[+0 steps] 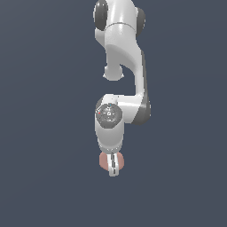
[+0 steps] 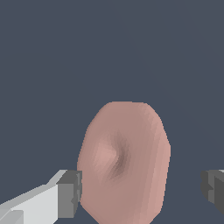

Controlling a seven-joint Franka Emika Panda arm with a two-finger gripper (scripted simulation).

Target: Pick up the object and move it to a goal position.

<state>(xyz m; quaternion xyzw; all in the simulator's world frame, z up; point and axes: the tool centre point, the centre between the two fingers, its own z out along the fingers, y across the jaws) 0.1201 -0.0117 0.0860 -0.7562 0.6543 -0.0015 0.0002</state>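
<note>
Exterior view: the white Panda arm (image 1: pixel 124 57) reaches down the frame from the top edge over a flat dark slate-blue surface (image 1: pixel 44 133). The gripper (image 1: pixel 114 168) sits at the low end of the arm, seen from above, pointing down at the surface.

The object (image 1: pixel 103 161), a salmon-pink rounded disc, lies directly under the gripper. Only its edges show in this view, pink slivers on either side of the gripper body, more of it toward the exterior view's left.

Wrist view: the object (image 2: pixel 124 162) fills the middle of the frame between the two fingers. It is a matte doughnut-like disc with a shallow dimple in its centre, and the dimple faces the camera. Its outline here is oval, long axis running up and down the frame with a slight tilt. Whether that is its true shape or an effect of the viewing angle cannot be told.

Fingers: one grey pad (image 2: pixel 70 194) sits just beside the disc's rim, touching or very nearly so; cannot tell which. The other pad (image 2: pixel 214 188) stands well apart from the opposite rim, with bare surface showing between. The jaws are spread wide, wider than the disc, straddling it and holding nothing.
</note>
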